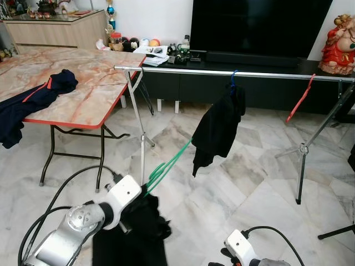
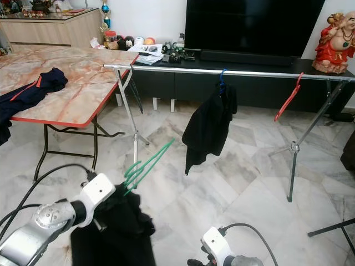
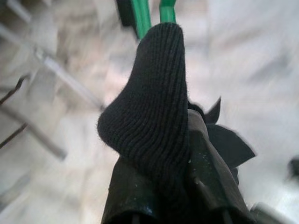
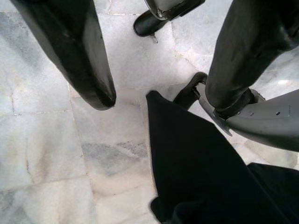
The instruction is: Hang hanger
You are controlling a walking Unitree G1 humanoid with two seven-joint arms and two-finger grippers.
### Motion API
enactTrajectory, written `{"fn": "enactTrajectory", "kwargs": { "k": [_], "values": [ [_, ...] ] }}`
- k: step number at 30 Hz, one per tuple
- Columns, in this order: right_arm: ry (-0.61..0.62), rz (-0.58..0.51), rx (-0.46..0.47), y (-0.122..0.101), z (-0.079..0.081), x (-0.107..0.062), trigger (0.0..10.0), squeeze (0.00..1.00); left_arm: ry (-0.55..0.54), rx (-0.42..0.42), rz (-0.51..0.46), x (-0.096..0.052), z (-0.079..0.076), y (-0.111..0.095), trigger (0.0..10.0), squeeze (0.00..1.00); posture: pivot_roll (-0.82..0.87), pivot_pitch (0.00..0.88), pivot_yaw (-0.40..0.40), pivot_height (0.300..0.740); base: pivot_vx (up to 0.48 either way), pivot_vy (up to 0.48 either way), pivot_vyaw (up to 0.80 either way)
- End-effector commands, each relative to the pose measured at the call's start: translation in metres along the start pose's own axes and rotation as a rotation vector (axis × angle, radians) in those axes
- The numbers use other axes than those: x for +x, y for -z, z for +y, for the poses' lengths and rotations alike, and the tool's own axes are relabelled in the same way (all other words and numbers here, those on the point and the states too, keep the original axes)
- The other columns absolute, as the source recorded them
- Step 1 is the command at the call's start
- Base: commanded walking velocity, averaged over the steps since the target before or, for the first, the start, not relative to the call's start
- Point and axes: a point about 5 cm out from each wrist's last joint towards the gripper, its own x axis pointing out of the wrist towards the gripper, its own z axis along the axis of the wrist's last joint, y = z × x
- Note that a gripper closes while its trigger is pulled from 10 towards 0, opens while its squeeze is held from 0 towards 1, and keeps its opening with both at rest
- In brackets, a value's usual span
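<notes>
- The left gripper [image 1: 145, 191] is clamped on the green plastic hanger [image 1: 169, 163] draped with a black knit garment [image 1: 141, 230], low before the silver metal rail [image 1: 233, 72]
- The right gripper [image 4: 159, 70] hangs with fingers apart over the marble floor [image 4: 56, 154]
- Risk: garment weight may tilt the hook off the rail
- A hung black shirt [image 1: 217, 126] and 1 red hanger [image 1: 300, 100] take up rail space

Green hanger [image 1: 169, 162] smooth plastic; rail [image 1: 233, 72] shiny metal; dark garment [image 3: 149, 121] ribbed knit (matt); floor [image 1: 249, 183] glossy marble.
</notes>
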Motion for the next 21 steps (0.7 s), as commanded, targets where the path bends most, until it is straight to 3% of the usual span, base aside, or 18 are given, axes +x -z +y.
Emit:
{"fn": "enactTrajectory", "kwargs": {
  "k": [1, 5, 6, 7, 8, 9, 10, 12, 13, 14, 17, 21],
  "values": [
    [0.001, -0.004, -0.015, -0.002, -0.003, -0.002, 10.0, 1.0, -0.036, 0.054, 0.034, 0.0, 0.005, 0.005, 10.0, 0.0, 0.18, 0.017, -0.009, 0.74, 0.0, 0.0, 0.0],
    [0.002, 0.001, -0.028, -0.003, -0.005, -0.004, 10.0, 1.0, -0.023, 0.05, 0.079, 0.001, 0.003, 0.015, 10.0, 0.0, 0.18, 0.019, -0.011, 0.74, 0.0, 0.0, 0.0],
    [-0.002, 0.0, -0.056, -0.005, -0.006, -0.005, 10.0, 1.0, 0.033, 0.064, 0.089, 0.0, -0.003, 0.018, 10.0, 0.0, 0.18, 0.02, -0.01, 0.74, 0.0, 0.0, 0.0],
    [-0.004, -0.014, -0.093, -0.011, -0.009, -0.007, 10.0, 0.84, 0.116, 0.112, 0.089, -0.002, -0.009, 0.02, 10.0, 0.0, 0.18, 0.022, -0.009, 0.74, 0.0, 0.0, 0.0],
    [-0.006, -0.025, -0.119, -0.015, -0.011, -0.008, 10.0, 0.84, 0.175, 0.147, 0.089, -0.003, -0.014, 0.022, 10.0, 0.0, 0.18, 0.023, -0.009, 0.74, 0.0, 0.0, 0.0],
    [-0.007, -0.037, -0.15, -0.021, -0.014, -0.009, 10.0, 0.31, 0.221, 0.183, 0.091, -0.005, -0.016, 0.023, 10.0, 0.0, 0.18, 0.023, -0.009, 0.74, 0.0, 0.0, 0.0],
    [-0.012, -0.052, -0.172, -0.026, -0.015, -0.01, 10.0, 0.0, 0.25, 0.209, 0.102, -0.006, -0.017, 0.025, 10.0, 0.0, 0.18, 0.022, -0.009, 0.74, 0.0, 0.0, 0.0],
    [-0.044, -0.094, -0.216, -0.04, -0.018, -0.012, 10.0, 0.0, 0.382, 0.261, 0.127, -0.013, -0.023, 0.029, 10.0, 0.0, 0.18, 0.023, -0.008, 0.74, 0.0, 0.0, 0.0],
    [-0.044, -0.094, -0.216, -0.04, -0.018, -0.012, 10.0, 0.0, 0.382, 0.261, 0.127, -0.013, -0.023, 0.029, 10.0, 0.0, 0.18, 0.023, -0.008, 0.74, 0.0, 0.0, 0.0],
    [-0.098, -0.129, -0.263, -0.052, -0.018, -0.015, 10.0, 0.0, 0.479, 0.297, 0.151, -0.019, -0.027, 0.032, 10.0, 0.0, 0.18, 0.022, -0.009, 0.74, 0.0, 0.0, 0.0],
    [-0.26, -0.205, -0.362, -0.078, -0.015, -0.024, 10.0, 0.0, 0.519, 0.307, 0.178, -0.019, -0.025, 0.031, 10.0, 0.0, 0.18, 0.023, -0.015, 0.74, 0.0, 0.0, 0.0],
    [-0.362, -0.207, -0.433, -0.088, -0.012, -0.03, 10.0, 0.0, 0.548, 0.295, 0.198, -0.018, -0.025, 0.028, 10.0, 0.0, 0.18, 0.021, -0.019, 0.74, 0.0, 0.0, 0.0]
  ]
}}
